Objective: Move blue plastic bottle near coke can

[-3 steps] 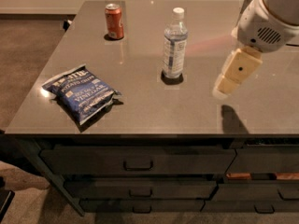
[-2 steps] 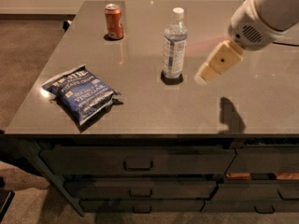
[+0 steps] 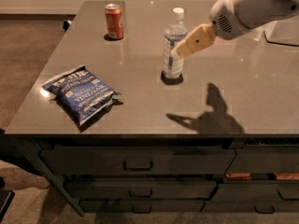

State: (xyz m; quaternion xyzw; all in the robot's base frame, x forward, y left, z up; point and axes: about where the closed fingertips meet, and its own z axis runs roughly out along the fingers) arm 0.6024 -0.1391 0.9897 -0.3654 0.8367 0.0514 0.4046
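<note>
Blue plastic bottle (image 3: 171,62) stands upright mid-table (image 3: 247,78), long axis vertical, white cap up. Coke can (image 3: 114,21) is well apart at its 10 o'clock, chip bag (image 3: 80,92) at 8 o'clock. Gripper (image 3: 178,53) comes in from 2 o'clock, tip high in front of the bottle; it is fully open and holds nothing.

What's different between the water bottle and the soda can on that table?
The blue plastic bottle is clear with a white cap and roughly twice as tall. The coke can is red-orange with a silver top. The bottle stands mid-table, the can near the far left corner. The end effector is high in front of the bottle, while the can stands well away from it. Both stand upright on the table, apart from each other.
</note>
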